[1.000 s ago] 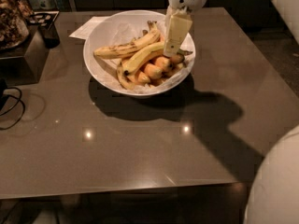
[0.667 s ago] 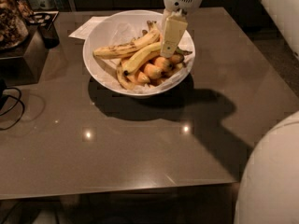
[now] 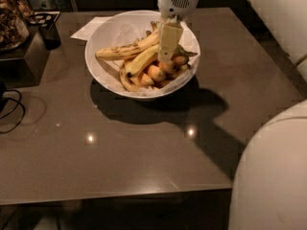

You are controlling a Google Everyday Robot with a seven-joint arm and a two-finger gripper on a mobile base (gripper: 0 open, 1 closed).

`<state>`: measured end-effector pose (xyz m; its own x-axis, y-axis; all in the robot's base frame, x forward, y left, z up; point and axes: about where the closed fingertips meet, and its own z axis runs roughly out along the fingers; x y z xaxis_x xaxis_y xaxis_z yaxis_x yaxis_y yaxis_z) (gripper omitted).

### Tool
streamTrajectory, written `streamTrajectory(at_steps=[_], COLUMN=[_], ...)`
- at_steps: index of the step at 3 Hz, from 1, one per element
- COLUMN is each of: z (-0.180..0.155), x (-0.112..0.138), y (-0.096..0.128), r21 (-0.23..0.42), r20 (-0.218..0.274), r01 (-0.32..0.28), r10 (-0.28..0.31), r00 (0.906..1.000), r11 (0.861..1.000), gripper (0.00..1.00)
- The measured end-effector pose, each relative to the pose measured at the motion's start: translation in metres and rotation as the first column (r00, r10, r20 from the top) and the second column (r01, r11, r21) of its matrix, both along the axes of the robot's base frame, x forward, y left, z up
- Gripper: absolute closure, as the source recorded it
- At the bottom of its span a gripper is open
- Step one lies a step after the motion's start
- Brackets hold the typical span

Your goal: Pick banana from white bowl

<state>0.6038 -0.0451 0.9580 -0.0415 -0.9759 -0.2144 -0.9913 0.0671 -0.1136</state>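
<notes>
The white bowl (image 3: pixel 111 78) stands at the back middle of the brown table. In it lie the smooth yellow banana (image 3: pixel 140 61), a long brown-speckled banana (image 3: pixel 125 50) behind it, and several short orange-yellow bananas (image 3: pixel 156 73). My gripper (image 3: pixel 168 49) hangs from its white wrist over the bowl's right half, its pale finger (image 3: pixel 170 40) reaching down at the yellow banana's upper right end. The part of the banana just before that end is hidden behind the finger.
A sheet of white paper (image 3: pixel 88 28) lies behind the bowl. A dark box with a black cup (image 3: pixel 48 30) stands at the back left, a black cable (image 3: pixel 12 111) at the left edge. My white arm (image 3: pixel 271 176) fills the lower right corner.
The gripper has moved left and lower into the bowl, towards the yellow banana. The bananas have not visibly moved.
</notes>
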Motion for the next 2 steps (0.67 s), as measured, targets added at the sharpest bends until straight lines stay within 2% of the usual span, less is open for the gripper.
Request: streamTrajectory(at_steps=[2], z=[-0.0047], x=[0.0016], y=[0.0000], r21=[-0.010], r20=[-0.010], r01=[0.001], r10=[-0.001], r00=[0.9999], r11=[1.000], gripper=[0.45])
